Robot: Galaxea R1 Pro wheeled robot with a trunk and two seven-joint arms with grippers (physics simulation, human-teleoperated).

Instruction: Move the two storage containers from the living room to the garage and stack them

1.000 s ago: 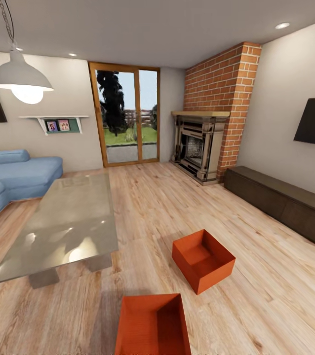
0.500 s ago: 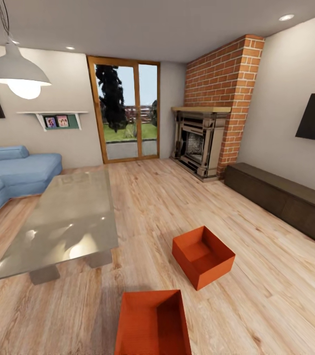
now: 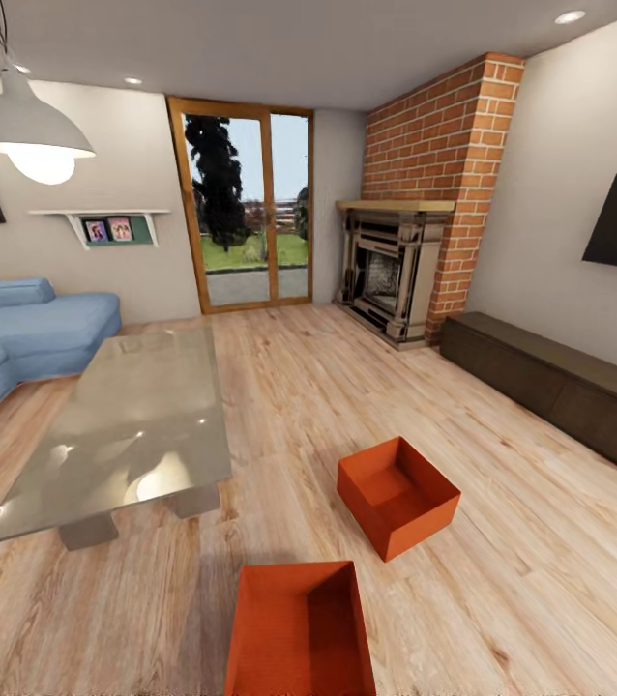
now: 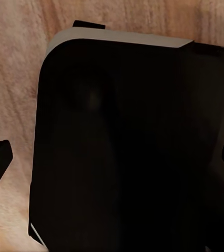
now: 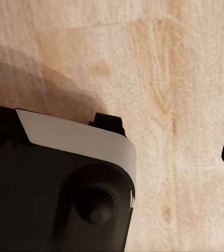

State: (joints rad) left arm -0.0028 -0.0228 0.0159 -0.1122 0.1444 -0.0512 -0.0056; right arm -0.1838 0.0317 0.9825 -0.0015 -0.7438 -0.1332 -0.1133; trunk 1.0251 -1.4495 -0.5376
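Both storage containers stood on the plank floor (image 3: 502, 570) as before: near container (image 3: 301, 628) at the head view's lower edge, far container (image 3: 397, 496) just beyond, beside the glass-topped table (image 3: 134, 425). The camera had tilted slightly. Both grippers were open and empty.

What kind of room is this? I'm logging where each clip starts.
A living room, most likely: a blue sofa, a glass-topped table and a red brick fireplace stand on light wood plank flooring.

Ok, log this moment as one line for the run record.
room: living room | near bin: on wood floor, upright | far bin: on floor, apart, right of glass table | claws: holding nothing seen | stage: pickup not yet begun
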